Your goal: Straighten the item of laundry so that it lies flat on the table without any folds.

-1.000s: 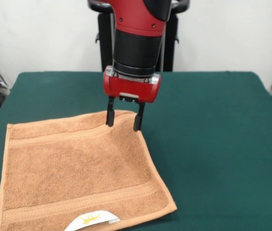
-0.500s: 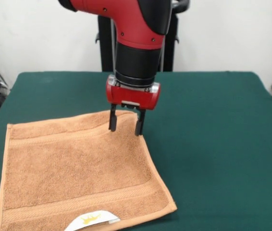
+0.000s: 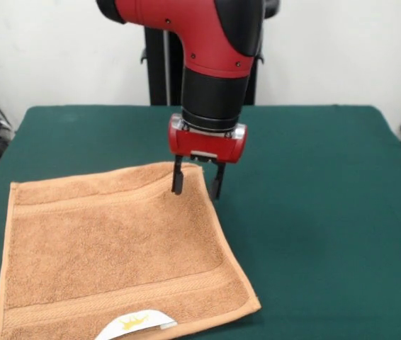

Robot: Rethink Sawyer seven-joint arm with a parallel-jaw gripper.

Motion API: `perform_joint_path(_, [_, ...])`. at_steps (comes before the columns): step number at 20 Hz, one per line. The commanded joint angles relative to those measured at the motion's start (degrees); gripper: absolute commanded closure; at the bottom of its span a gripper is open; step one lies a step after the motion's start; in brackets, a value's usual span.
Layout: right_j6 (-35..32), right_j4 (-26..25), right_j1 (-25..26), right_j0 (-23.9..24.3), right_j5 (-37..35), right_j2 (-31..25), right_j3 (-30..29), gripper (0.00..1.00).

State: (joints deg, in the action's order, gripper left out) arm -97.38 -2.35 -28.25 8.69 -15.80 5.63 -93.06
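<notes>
Front view shows the gripper [image 3: 198, 186] farther toward the picture's right than a second ago: it stood over the towel's far edge, inside the corner, and now sits at the far right corner itself. Its two dark fingers [image 3: 178, 180] hang apart with nothing between them, as wide as before. One finger is over the terry just inside the hem; the other shows against the green beyond the towel's right edge. The red arm [image 3: 207, 42] above has shifted the same way and leans a little more.

One towel [image 3: 115, 248] lies spread on the table [image 3: 314, 212], toward the picture's near left, unchanged in place and shape. Its far edge has a slight ripple near the fingers. One white label [image 3: 135, 325] with a gold crown is curled up at the near hem. One arm, one gripper, one table.
</notes>
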Motion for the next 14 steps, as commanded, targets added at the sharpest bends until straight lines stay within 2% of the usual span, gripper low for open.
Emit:
perform_joint_path(1, [-7.56,-0.04,-2.81,-3.11,-4.32,-3.56,-4.71,0.0])
perform_joint_path(9, [-6.25,-0.7,-4.87,-1.49,-3.62,-4.85,-7.7,0.0])
perform_joint_path(14, [-4.83,-2.25,-4.42,0.36,-1.45,-5.62,-9.07,0.0])
